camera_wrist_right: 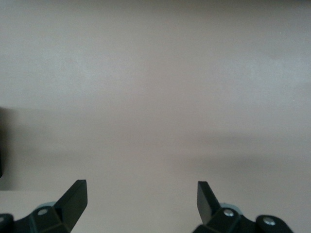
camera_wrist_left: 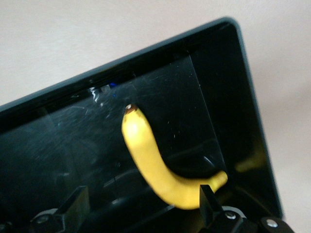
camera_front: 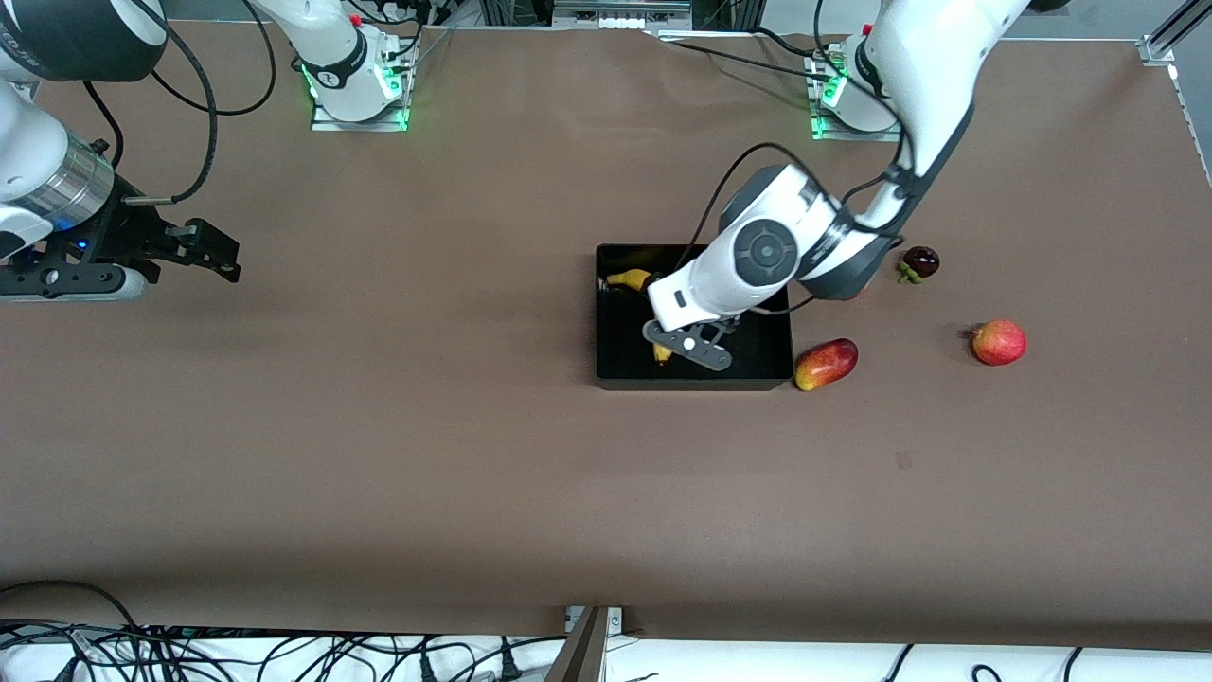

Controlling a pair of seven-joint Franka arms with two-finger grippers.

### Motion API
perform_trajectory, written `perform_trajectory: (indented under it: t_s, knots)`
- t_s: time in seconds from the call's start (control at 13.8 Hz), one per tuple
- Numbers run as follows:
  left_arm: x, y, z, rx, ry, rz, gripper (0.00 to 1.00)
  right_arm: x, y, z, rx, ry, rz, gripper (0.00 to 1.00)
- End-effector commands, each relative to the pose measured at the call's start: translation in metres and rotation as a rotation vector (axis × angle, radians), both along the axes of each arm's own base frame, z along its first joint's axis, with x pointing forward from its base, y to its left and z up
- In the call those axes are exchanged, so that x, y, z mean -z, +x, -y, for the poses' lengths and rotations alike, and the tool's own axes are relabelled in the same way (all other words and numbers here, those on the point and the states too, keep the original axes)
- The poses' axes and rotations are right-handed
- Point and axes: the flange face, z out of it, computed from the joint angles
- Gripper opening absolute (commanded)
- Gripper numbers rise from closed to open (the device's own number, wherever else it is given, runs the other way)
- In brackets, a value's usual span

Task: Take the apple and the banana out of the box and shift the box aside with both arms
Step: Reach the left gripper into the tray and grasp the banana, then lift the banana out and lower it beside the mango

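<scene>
The black box point(camera_front: 772, 374) lies mid-table, and the yellow banana point(camera_front: 630, 279) rests on its floor. My left gripper point(camera_front: 680, 350) hangs above the box, well over the banana, open. In the left wrist view the banana point(camera_wrist_left: 146, 150) curves below the spread fingers point(camera_wrist_left: 208, 199) of the left gripper point(camera_wrist_left: 144, 204), not pinched, with the box wall point(camera_wrist_left: 252, 121) beside it. The red apple point(camera_front: 998, 342) sits on the table toward the left arm's end. My right gripper point(camera_front: 222, 254) waits open over bare table at the right arm's end; in its wrist view the right gripper point(camera_wrist_right: 141, 199) holds nothing.
A red-yellow oblong fruit point(camera_front: 826, 364) lies against the box's corner nearest the front camera on the left arm's side. A dark purple fruit point(camera_front: 919, 262) sits farther from the camera than the apple. Cables point(camera_front: 284, 654) run along the table's near edge.
</scene>
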Motion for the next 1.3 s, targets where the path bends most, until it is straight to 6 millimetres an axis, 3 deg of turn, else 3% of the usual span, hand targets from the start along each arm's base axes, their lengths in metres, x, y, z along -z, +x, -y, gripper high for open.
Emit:
perform_trajectory:
  t_s: [0.0,0.22,0.43,0.51,0.58,0.65,1.01,1.23]
  knots:
    - [0.038,-0.011,0.014,0.062,0.028,0.028,1.00,-0.003,-0.002,-0.001,0.013,0.016,-0.002,1.00]
    - [0.076,-0.048,0.035,0.136,0.007,0.074,1.00,-0.004,-0.003,-0.001,0.013,0.016,-0.002,1.00]
    - [0.092,-0.067,0.034,0.218,0.050,0.095,1.00,-0.003,-0.002,-0.001,0.011,0.015,-0.004,1.00]
    - [0.093,-0.068,0.034,0.255,0.069,0.118,0.53,-0.004,-0.003,-0.001,0.013,0.016,-0.002,1.00]
    - [0.095,-0.068,0.034,0.259,0.074,0.121,0.24,-0.003,-0.002,-0.001,0.013,0.015,-0.004,1.00]
    - [0.095,-0.067,0.032,0.258,0.077,0.122,0.03,-0.003,-0.002,0.000,0.014,0.015,-0.004,1.00]
    - [0.081,-0.044,0.018,0.203,0.070,0.138,0.00,-0.003,-0.001,0.000,0.014,0.016,-0.002,1.00]
    - [0.047,-0.021,0.002,0.116,0.051,0.125,0.00,-0.002,0.002,0.000,0.013,0.016,0.006,1.00]
